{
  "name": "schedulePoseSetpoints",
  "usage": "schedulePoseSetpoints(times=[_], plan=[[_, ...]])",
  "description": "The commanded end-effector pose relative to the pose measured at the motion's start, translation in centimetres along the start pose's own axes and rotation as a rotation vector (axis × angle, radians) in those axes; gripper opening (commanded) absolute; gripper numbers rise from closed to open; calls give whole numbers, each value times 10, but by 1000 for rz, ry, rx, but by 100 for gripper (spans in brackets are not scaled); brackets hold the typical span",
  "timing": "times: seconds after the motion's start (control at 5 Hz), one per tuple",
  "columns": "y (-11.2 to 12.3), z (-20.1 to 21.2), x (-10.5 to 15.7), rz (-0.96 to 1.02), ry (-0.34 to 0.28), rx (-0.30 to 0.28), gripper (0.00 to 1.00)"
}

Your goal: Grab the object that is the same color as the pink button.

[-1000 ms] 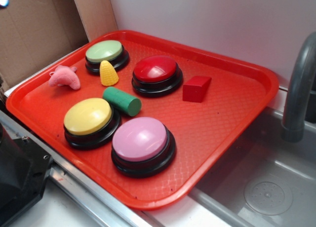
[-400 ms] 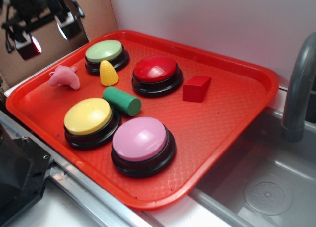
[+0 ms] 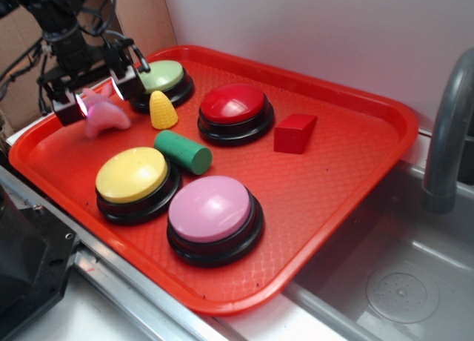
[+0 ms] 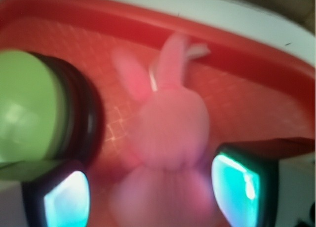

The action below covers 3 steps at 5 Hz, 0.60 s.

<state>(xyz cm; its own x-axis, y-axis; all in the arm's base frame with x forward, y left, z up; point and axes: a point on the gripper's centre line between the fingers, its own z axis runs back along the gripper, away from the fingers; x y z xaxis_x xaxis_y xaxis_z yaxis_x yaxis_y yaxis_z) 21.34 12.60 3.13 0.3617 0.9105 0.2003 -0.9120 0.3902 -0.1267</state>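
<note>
Pink toy (image 3: pixel 106 117) sits just left of green button (image 3: pixel 161 77); gripper (image 3: pixel 98 91) wide open astride toy, holding nothing.

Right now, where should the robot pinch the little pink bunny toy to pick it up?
Around its plump middle, coming straight down from above. The pink toy lies flat on the red tray, widest at the body, with two long ears on its head. The open gripper already has a finger on each side of the body, near the green button.
</note>
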Motion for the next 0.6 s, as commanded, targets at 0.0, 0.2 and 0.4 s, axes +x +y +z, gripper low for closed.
schedulePoseSetpoints(times=[0.0, 0.2, 0.4], plan=[[12, -10, 1, -33, 3, 23, 100], [9, -3, -2, -41, -1, 1, 0], [2, 24, 3, -131, 39, 2, 0]])
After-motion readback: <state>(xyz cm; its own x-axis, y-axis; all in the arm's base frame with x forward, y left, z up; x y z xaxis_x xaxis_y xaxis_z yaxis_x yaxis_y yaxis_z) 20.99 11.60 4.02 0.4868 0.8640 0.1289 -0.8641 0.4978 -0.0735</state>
